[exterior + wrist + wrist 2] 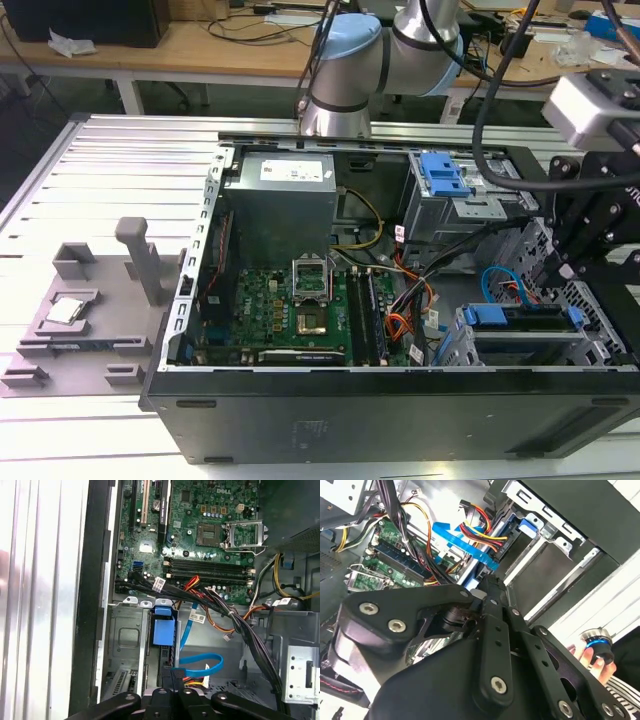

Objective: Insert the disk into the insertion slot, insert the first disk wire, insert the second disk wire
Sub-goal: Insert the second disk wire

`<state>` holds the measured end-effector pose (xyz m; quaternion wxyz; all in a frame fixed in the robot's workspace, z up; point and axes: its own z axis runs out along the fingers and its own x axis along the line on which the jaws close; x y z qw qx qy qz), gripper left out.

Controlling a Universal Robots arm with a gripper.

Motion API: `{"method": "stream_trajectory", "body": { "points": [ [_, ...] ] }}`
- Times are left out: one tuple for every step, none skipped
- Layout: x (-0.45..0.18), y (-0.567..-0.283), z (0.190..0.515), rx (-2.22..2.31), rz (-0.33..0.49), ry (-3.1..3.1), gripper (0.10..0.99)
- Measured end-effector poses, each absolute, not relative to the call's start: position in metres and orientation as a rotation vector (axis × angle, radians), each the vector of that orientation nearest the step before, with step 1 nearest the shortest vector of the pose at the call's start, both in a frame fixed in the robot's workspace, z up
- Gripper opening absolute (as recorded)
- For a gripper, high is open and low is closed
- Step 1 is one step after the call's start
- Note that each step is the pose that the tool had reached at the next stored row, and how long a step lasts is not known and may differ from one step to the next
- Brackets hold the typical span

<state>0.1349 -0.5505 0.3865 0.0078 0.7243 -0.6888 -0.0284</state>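
Note:
The disk in its blue carrier sits inside the insertion slot at the case's corner on the exterior view's right. The first disk wire, an orange, red and black bundle, runs to a dark plug at the disk's end. The second disk wire, a light blue loop, ends in a dark plug right at my fingertips. My gripper hangs over that end of the disk, its fingers drawn together on nothing. In the exterior view my gripper is above the bay.
The motherboard, power supply and a taller grey cage with a blue bracket fill the open case. Black cable bundles cross beside the bay. A grey fixture lies on the exterior view's left. A person's hand holds a small device.

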Motion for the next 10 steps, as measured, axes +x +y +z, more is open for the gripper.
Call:
{"method": "stream_trajectory", "body": {
  "points": [
    [0.1349, -0.5505, 0.3904, 2.264, -0.089, -2.153, 0.106],
    [0.1349, -0.5505, 0.3922, 2.264, -0.089, -2.153, 0.106],
    [0.1349, -0.5505, 0.3929, 2.264, -0.089, -2.153, 0.106],
    [0.1349, -0.5505, 0.3935, 2.265, -0.089, -2.153, 0.106],
    [0.1349, -0.5504, 0.3936, 2.265, -0.089, -2.153, 0.106],
    [0.1349, -0.5504, 0.3936, 2.264, -0.089, -2.153, 0.106],
    [0.1349, -0.5505, 0.3937, 2.264, -0.089, -2.153, 0.106],
    [0.1349, -0.5504, 0.3937, 2.264, -0.089, -2.153, 0.106],
    [0.1349, -0.5505, 0.3937, 2.265, -0.089, -2.153, 0.106],
    [0.1349, -0.5504, 0.3937, 2.265, -0.089, -2.153, 0.106]
  ]
}}
